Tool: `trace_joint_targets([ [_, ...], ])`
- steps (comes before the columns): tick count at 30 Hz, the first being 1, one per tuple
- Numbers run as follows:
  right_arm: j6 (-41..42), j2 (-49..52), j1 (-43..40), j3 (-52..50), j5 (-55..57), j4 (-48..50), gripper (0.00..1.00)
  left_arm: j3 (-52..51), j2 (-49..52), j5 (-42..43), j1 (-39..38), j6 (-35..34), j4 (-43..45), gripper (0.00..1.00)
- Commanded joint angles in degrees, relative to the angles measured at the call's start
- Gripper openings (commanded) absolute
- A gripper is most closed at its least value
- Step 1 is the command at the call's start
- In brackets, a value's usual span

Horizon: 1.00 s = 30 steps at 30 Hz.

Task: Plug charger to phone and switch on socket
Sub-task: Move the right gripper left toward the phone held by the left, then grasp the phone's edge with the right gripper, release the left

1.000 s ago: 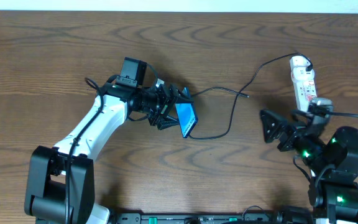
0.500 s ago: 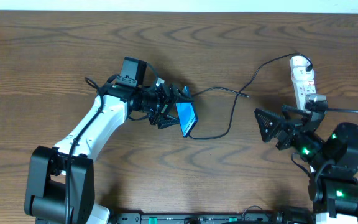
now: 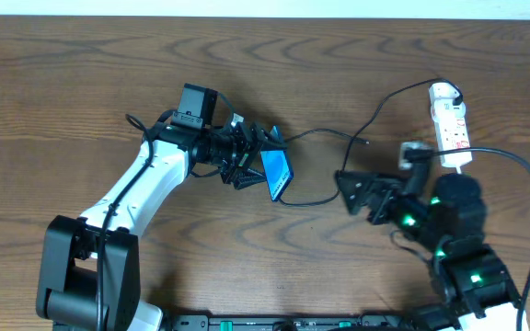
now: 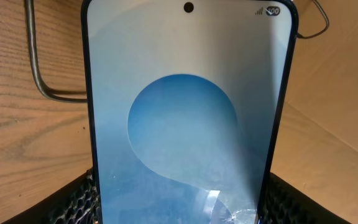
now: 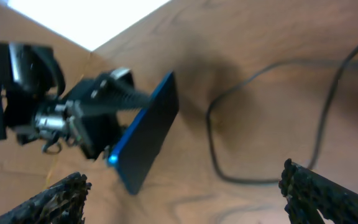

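Note:
My left gripper [image 3: 260,162] is shut on the phone [image 3: 276,175] and holds it on edge above the table's middle. In the left wrist view the phone's blue-and-white screen [image 4: 185,112] fills the frame between the mesh fingers [image 4: 73,202]. The black charger cable [image 3: 343,175] loops over the table from the white socket [image 3: 451,124] at the far right, and one free end [image 3: 366,141] lies loose. My right gripper [image 3: 352,193] is open and empty, right of the phone and beside the cable loop. The right wrist view shows the phone [image 5: 145,134] edge-on, and the cable [image 5: 213,143] ahead of the open fingers [image 5: 322,193].
The brown wooden table [image 3: 81,83] runs to a pale far edge at the top. The right arm's own black lead [image 3: 523,175] arcs near the socket. A stretch of the charger cable [image 4: 36,62] lies behind the phone in the left wrist view.
The right arm has swung left from beside the socket towards the middle, its open gripper now near the cable loop. The left arm and the phone have not moved.

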Motion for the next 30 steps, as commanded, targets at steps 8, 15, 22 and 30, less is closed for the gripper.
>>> trace_joint_targets([
  [8, 8.5, 5.6, 21.2, 1.1, 23.2, 2.1, 0.96, 0.4, -1.5, 0.5, 0.3, -0.5, 0.9, 0.7],
  [15, 8.5, 15.2, 29.9, 2.4, 31.8, 10.0, 0.95, 0.4, -1.5, -0.2, 0.3, -0.5, 1.0, 0.69],
  [22, 8.5, 24.7, 34.2, 7.5, 41.3, 11.0, 0.89, 0.4, -1.5, -0.2, 0.3, -0.5, 1.6, 0.7],
  [30, 12.9, 32.6, 34.7, 8.5, 43.1, 15.3, 0.81, 0.4, -1.5, -0.2, 0.3, -0.5, 1.6, 0.7],
])
